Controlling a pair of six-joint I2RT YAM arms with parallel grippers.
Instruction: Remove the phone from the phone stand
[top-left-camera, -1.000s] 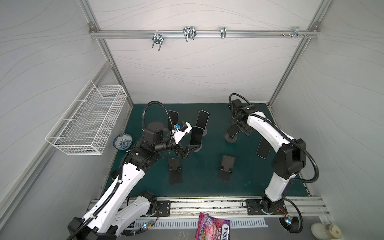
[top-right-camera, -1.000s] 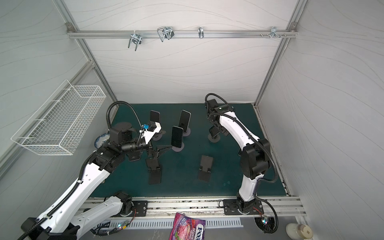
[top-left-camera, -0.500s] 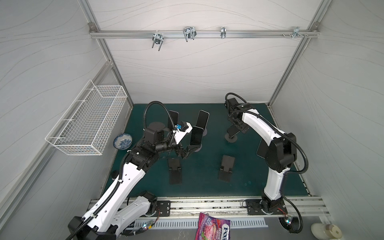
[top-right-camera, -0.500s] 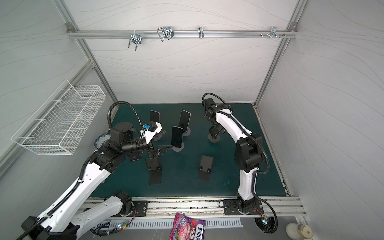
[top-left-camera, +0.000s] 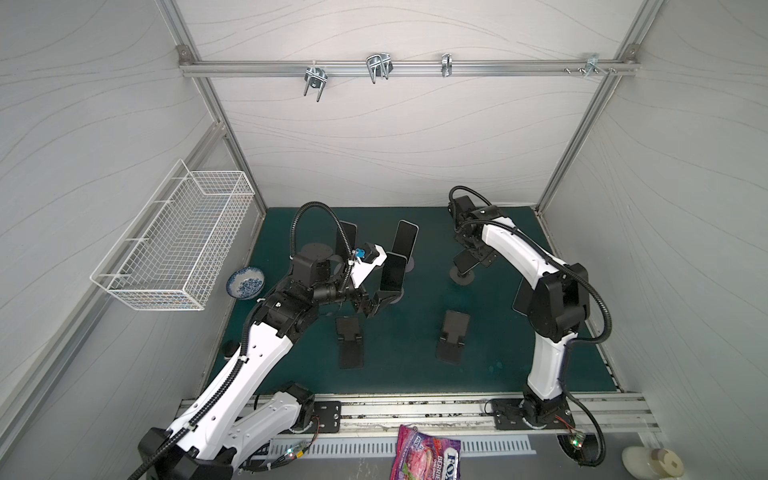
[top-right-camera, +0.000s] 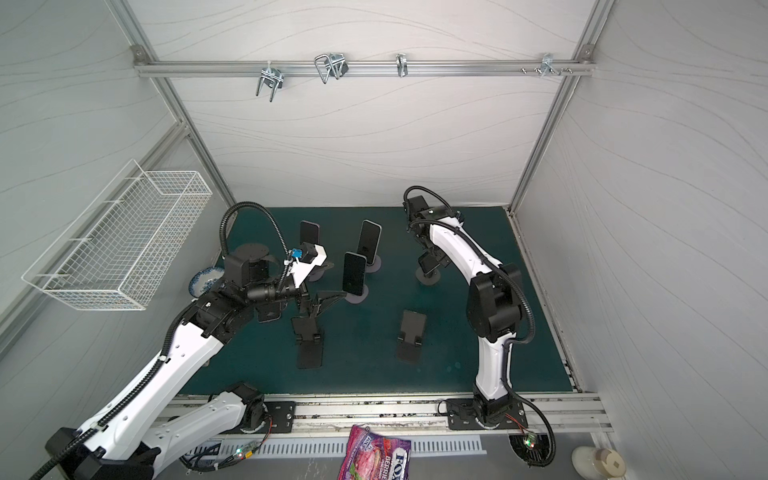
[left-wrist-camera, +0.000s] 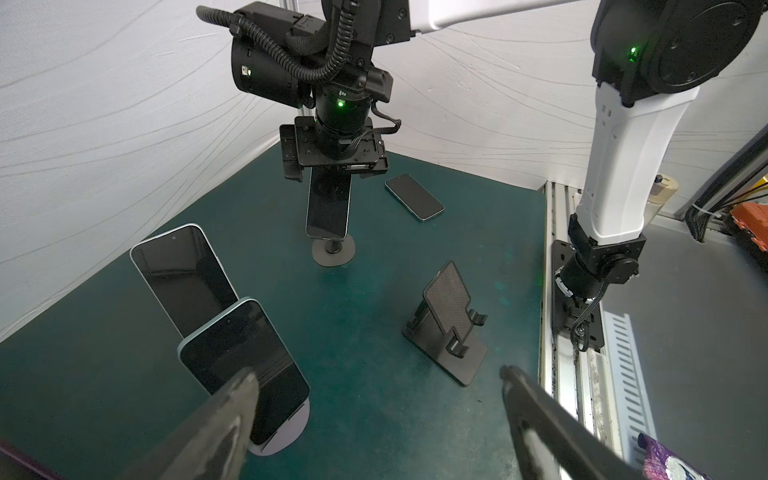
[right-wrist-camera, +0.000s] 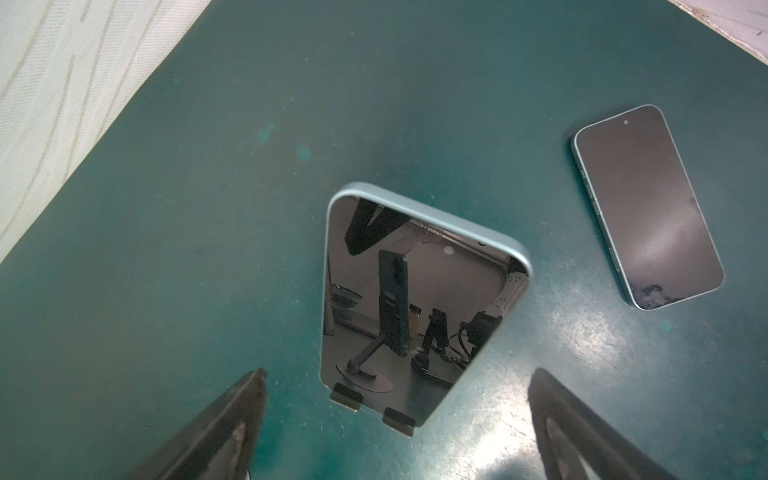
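Propped phone (fingers spread wide)

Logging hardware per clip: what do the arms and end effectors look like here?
The left arm and right arm share white link shells and black joint housings, each with a looping black corrugated cable hose. A blue connector sits near the left wrist; green lights glow on the right arm's joints. The left end effector and right end effector have tapered black fingers, scuffed grey.

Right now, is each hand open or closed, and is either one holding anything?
Left hand: open, holding nothing.
Right hand: open, one finger on each side of a phone on its stand, not gripping it.
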